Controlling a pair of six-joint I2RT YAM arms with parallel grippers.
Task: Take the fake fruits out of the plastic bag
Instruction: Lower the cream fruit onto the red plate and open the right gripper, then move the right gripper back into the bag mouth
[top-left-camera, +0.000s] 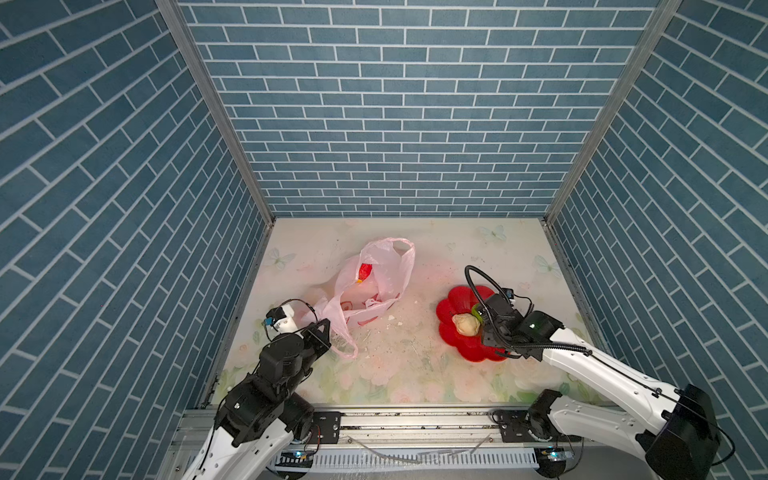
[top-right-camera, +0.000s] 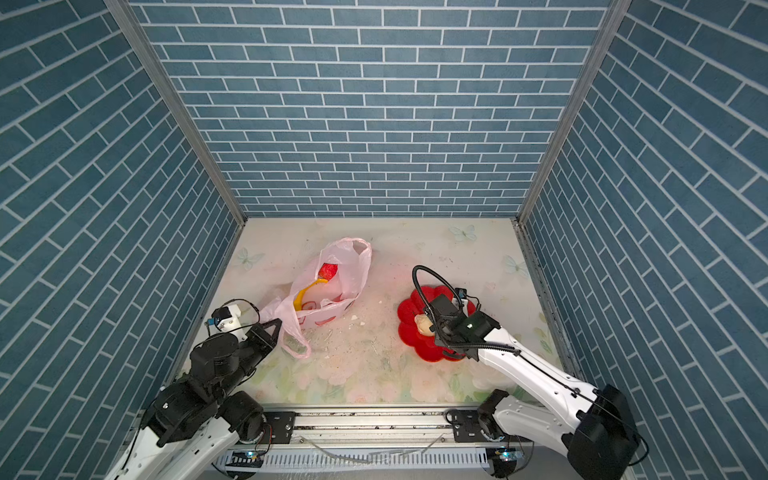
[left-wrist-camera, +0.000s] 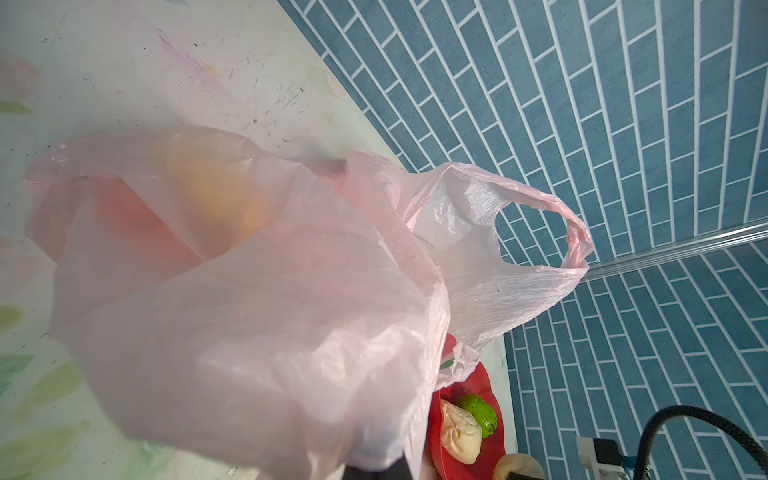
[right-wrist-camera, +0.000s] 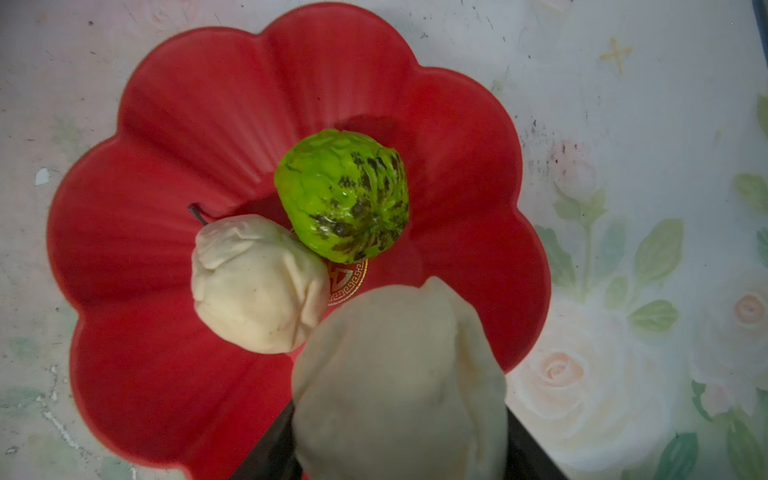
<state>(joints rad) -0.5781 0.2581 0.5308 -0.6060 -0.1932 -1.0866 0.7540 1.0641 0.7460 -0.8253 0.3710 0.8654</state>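
My left hand (top-left-camera: 323, 329) pinches the bag (top-left-camera: 386, 266), film blurring its fruit (left-wrist-camera: 216, 187); my right hand (right-wrist-camera: 399, 453) grips 1 cream ball (right-wrist-camera: 399, 374) over the plate (right-wrist-camera: 166, 124), open table (top-left-camera: 415, 345) beside it.

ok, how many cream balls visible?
2. One cream toy ball on the red flower-shaped plate beside the green bumpy ball; a second cream ball gripped in the right end effector over the plate. Others may hide in the pink plastic bag.
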